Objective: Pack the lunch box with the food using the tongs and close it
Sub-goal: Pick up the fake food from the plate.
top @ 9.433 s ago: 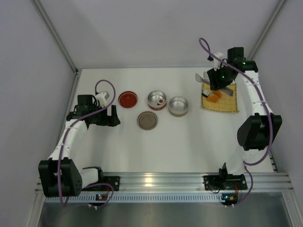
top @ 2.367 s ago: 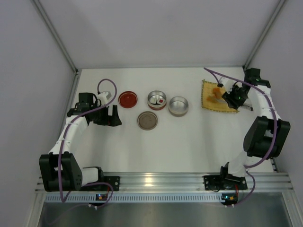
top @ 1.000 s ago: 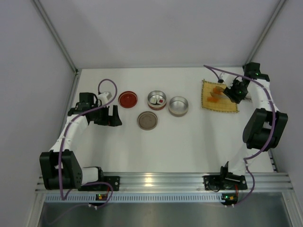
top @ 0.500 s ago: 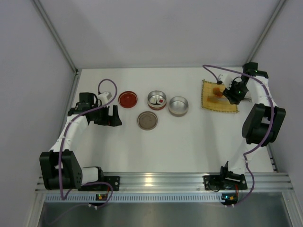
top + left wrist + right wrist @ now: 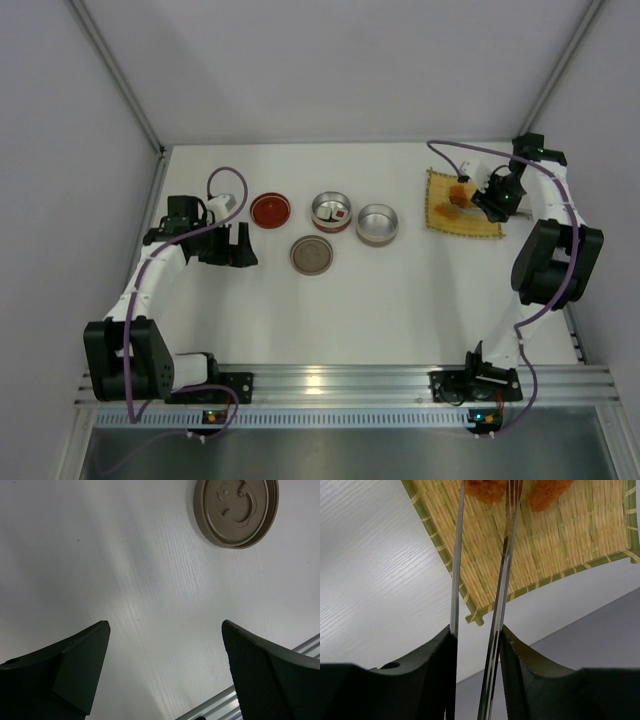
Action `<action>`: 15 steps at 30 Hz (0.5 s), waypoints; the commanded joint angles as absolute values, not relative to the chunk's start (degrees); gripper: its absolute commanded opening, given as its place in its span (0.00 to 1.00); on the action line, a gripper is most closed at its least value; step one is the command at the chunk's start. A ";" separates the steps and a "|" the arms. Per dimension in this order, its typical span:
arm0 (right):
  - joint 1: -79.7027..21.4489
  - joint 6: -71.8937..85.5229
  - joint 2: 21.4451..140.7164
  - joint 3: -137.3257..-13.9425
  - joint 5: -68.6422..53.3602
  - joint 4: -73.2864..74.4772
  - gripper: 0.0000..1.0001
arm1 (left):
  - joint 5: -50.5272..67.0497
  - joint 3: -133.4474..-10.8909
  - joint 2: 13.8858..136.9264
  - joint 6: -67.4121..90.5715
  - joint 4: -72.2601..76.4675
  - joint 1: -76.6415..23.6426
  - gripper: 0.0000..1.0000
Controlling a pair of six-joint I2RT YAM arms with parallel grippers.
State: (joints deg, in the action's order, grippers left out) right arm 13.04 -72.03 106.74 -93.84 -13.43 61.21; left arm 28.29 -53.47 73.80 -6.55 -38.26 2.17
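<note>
At the upper right of the overhead view, the right gripper [image 5: 492, 193] stands over the yellow woven mat [image 5: 470, 224]. It sits slightly higher in the frame than 2.4 seconds ago and very nearly where it was half a second ago. Against the view from 9.4 seconds ago, it has shifted from the mat's upper edge to its upper right side.

Its fingers [image 5: 437, 665] press on the tongs [image 5: 503, 575] from both sides. The two tong arms run almost parallel with a narrow gap between them. Their tips stand one on each side of an orange piece [image 5: 487, 489] at the top edge of the wrist view. The tips leave the frame there, so I cannot tell whether they pinch the piece. A second orange piece [image 5: 550, 491] lies on the mat just right of the tongs.

Left of centre, the left gripper [image 5: 232, 247] hangs above the white table [image 5: 125, 580], jaws wide apart and holding nothing — unchanged from every earlier frame.

Mid-frame items also match the earlier frames, except that the open tin has gained a piece since the earliest one:
- The red lid [image 5: 270, 210] lies furthest left.
- The open tin [image 5: 323, 203] holds white-and-red pieces [image 5: 338, 212].
- The empty tin [image 5: 377, 224] sits just beside the open tin.
- The brown lid [image 5: 312, 254] lies below them.
</note>
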 commanded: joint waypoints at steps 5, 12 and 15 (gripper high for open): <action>14.33 -73.92 105.91 -96.59 -13.10 66.35 0.38 | 29.71 -55.11 73.83 -6.94 -38.32 2.55 0.98; 14.77 -73.21 105.65 -97.65 -13.53 67.32 0.33 | 29.88 -55.02 73.65 -6.86 -38.15 2.46 0.98; 14.77 -72.16 105.21 -98.17 -14.68 67.59 0.27 | 29.79 -55.02 73.57 -6.86 -38.32 2.55 0.98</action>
